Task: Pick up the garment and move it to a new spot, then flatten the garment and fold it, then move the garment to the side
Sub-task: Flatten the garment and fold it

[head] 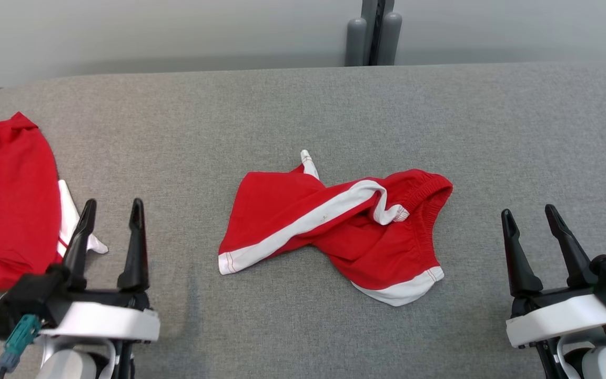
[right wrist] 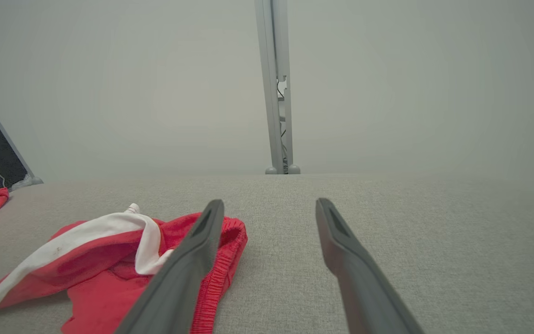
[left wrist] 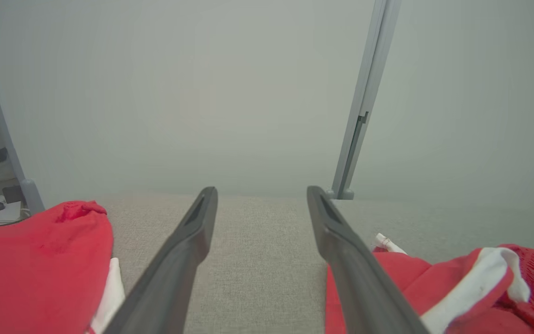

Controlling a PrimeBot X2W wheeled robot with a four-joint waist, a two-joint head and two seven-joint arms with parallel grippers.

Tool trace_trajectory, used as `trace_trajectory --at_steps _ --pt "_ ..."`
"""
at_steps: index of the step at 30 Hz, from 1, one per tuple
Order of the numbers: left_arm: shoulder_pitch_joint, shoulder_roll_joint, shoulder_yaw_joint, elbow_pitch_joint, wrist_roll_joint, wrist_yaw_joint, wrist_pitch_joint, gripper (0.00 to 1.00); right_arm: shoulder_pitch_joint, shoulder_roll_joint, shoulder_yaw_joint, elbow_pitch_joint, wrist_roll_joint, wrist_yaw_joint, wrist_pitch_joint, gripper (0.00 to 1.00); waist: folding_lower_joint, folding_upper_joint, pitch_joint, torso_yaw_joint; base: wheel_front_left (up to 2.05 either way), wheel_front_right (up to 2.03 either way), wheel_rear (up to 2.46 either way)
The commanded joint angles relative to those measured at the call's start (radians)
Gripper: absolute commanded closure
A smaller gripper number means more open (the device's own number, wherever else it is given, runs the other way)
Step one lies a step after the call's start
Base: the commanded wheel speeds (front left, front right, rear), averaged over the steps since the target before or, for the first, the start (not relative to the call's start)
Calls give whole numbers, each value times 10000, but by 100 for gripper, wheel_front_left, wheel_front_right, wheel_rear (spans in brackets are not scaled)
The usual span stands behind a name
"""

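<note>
The red shorts (head: 334,226) lie crumpled near the middle of the grey table (head: 282,105), whose top is covered in a finely woven, felt-like cloth and rounds off at its far-left corner. Their fabric is a smooth, matte knit. A broad white stripe twists diagonally across them, white hem bands edge the lower left and lower right, and the gathered, ribbed elastic waistband curls into an open loop at the upper right. A small white tab sticks up at the top (a cord end or a bit of trim, too small to tell). The left gripper (head: 113,205) is at the lower left, its two long, tapering dark fingers spread wide with nothing between them, over bare cloth between the shorts and a red jersey (head: 11,195). That jersey lies at the table's left edge in a domed fold, with a white panel poking out beside it and black-and-white print at its lower end. The right gripper (head: 529,211) is at the lower right, also spread and empty, well to the right of the shorts. Both wrists wear glossy white housings, and a teal plug (head: 19,337) hangs from the left one. A grey post (head: 374,31) with two round-capped cylinders rises behind the table's far edge.
</note>
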Motion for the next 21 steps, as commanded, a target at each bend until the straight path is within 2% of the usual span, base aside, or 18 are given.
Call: trace_trajectory --at_steps 1,8,21 --pt "224 92 167 -25 127 -95 -38 0 115 -56 7 -88 -60 2 55 0 0 0 -70 21 0 0 0" --pt "505 67 351 210 223 -345 -41 0 281 -33 8 -169 -68 2 131 0 0 0 -125 78 0 0 0" --pt "247 -134 350 391 351 -491 -42 0 262 -16 -68 -314 -93 2 188 0 0 0 -49 171 0 0 0"
